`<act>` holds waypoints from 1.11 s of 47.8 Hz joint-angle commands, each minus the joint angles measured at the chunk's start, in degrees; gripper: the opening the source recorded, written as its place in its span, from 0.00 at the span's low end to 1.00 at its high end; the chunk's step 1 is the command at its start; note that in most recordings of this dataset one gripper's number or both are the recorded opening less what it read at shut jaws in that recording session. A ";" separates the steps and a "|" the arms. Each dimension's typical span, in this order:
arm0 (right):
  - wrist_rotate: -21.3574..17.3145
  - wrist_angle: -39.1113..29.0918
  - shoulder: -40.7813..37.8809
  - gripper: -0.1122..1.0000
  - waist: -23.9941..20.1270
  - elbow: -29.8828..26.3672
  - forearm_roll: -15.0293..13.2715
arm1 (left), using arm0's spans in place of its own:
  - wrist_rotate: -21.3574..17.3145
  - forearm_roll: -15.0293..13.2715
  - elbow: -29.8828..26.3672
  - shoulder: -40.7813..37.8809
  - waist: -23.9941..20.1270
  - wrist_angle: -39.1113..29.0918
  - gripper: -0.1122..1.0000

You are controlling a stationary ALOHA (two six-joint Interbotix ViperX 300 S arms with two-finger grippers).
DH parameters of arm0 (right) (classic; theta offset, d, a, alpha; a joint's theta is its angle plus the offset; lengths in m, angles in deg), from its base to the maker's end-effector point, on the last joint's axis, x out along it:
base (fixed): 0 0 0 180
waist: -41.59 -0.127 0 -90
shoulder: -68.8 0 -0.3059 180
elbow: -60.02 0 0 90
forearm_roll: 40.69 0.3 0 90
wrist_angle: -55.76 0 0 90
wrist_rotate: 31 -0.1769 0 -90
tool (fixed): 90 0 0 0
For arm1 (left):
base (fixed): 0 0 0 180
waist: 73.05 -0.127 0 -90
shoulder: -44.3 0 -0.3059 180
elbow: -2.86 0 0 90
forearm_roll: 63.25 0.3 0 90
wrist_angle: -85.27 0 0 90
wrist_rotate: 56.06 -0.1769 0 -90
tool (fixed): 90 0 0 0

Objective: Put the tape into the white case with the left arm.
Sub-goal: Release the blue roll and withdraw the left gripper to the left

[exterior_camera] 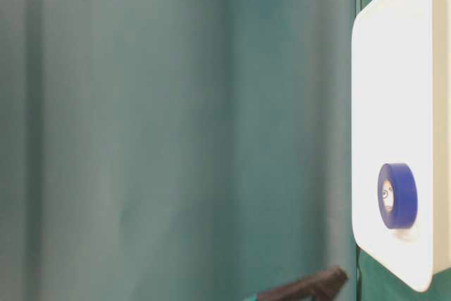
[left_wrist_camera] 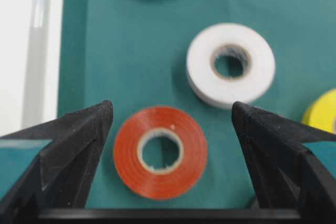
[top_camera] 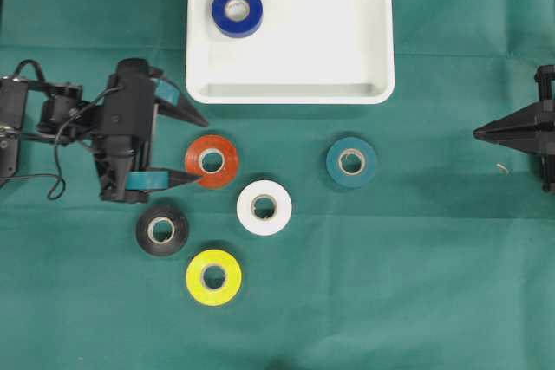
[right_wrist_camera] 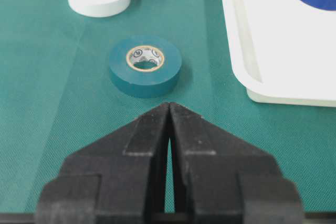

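Below the white case (top_camera: 381, 32), holding a blue tape roll (top_camera: 237, 11) in its upper-left part: left gripper (top_camera: 192, 146) spread wide, empty, straddling the orange tape roll (top_camera: 212, 161); white (top_camera: 264, 207), black (top_camera: 162, 230), yellow (top_camera: 213, 277) and teal (top_camera: 351, 162) rolls nearby; right gripper (top_camera: 479, 133) closed, empty, right of case

Left gripper (top_camera: 198, 149) at nine o'clock in the overhead view, jaws spread wide, pointed fingers (top_camera: 184, 113) aimed toward three o'clock, teal pads (top_camera: 146, 181) showing. Right gripper (top_camera: 477, 133) at three o'clock, jaws pressed together, tip aimed toward nine o'clock, holding nothing.
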 commanded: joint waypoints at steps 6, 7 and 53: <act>-0.09 0.26 -0.35 0.02 0.09 -0.62 -0.09 | 0.35 -0.09 1.67 2.29 0.26 0.97 0.97; -0.09 0.35 -0.35 0.02 0.00 -0.62 -0.09 | 0.35 -0.18 1.76 2.29 0.26 0.97 0.97; 0.00 0.35 -0.35 0.02 0.00 -0.70 -0.09 | 1.32 -0.18 -3.08 -6.06 0.79 0.44 0.97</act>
